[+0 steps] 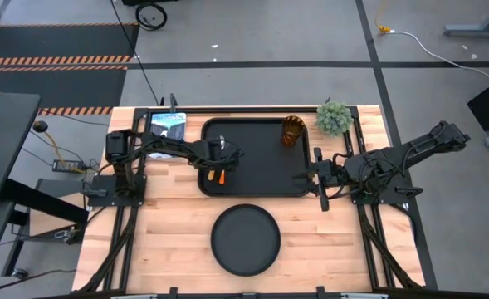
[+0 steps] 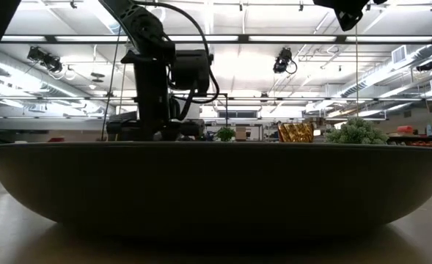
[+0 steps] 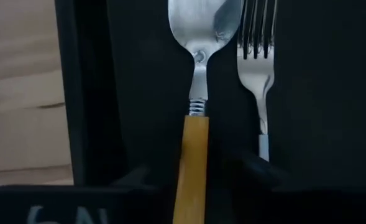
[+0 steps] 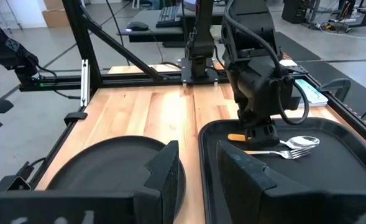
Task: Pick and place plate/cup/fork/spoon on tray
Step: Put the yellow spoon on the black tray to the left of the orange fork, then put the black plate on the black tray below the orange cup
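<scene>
The black tray [image 1: 261,187] lies at the table's middle, with the amber cup [image 1: 292,130] upright in its far right corner. The spoon [image 3: 202,37] and the fork [image 3: 257,43] lie side by side on the tray's left part; both also show in the right wrist view, spoon [image 4: 302,142] and fork [image 4: 281,152]. My left gripper [image 3: 192,171] is open and low over them, one finger on each side of the spoon's orange handle [image 3: 191,155]. The round black plate [image 1: 245,239] lies on the table in front of the tray. My right gripper [image 4: 198,165] is open and empty by the tray's right edge.
A blue-white picture card [image 1: 168,124] lies beside the tray's far left corner. A small green plant [image 1: 334,118] stands at the far right. The plate fills the foreground of the low view [image 2: 216,191]. Bare wood lies to the left and right of the plate.
</scene>
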Controlling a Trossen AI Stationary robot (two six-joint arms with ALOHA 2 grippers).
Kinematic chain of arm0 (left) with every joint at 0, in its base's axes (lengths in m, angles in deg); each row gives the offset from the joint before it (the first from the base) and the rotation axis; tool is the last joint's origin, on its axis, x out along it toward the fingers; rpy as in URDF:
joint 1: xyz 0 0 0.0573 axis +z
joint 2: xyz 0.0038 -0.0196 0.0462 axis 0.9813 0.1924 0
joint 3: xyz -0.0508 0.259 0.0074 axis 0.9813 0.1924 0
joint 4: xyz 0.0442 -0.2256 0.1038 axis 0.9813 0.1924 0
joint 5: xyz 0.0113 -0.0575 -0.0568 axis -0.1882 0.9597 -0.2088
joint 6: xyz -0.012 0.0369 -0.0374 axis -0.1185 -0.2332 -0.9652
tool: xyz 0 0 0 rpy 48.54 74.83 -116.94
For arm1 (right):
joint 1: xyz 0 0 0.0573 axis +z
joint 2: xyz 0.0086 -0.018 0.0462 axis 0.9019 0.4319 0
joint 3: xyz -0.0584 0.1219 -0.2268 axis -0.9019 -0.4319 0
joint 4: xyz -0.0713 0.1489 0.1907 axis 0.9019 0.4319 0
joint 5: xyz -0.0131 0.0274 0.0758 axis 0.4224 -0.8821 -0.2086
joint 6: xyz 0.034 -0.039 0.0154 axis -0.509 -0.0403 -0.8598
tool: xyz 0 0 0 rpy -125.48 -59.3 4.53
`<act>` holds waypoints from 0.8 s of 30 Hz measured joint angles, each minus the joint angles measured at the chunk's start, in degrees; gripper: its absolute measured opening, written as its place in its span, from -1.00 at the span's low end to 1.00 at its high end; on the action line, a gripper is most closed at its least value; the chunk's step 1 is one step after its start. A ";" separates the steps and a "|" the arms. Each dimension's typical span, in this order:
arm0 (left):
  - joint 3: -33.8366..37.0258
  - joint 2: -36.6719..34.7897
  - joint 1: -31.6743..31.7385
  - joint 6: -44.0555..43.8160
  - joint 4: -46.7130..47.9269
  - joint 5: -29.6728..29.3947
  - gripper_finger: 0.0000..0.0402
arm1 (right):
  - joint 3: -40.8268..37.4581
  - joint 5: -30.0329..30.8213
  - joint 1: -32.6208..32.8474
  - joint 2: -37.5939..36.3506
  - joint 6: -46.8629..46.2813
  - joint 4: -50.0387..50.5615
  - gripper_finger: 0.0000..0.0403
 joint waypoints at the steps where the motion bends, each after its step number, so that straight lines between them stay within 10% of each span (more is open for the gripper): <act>1: 0.00 -0.02 0.03 0.01 -0.01 0.23 -0.35 | 0.00 0.00 -0.01 0.00 0.00 0.00 -0.42; 24: -1.83 -8.67 -15.91 8.43 -8.00 15.87 -0.29 | 0.02 0.28 0.00 0.00 0.24 4.18 -0.42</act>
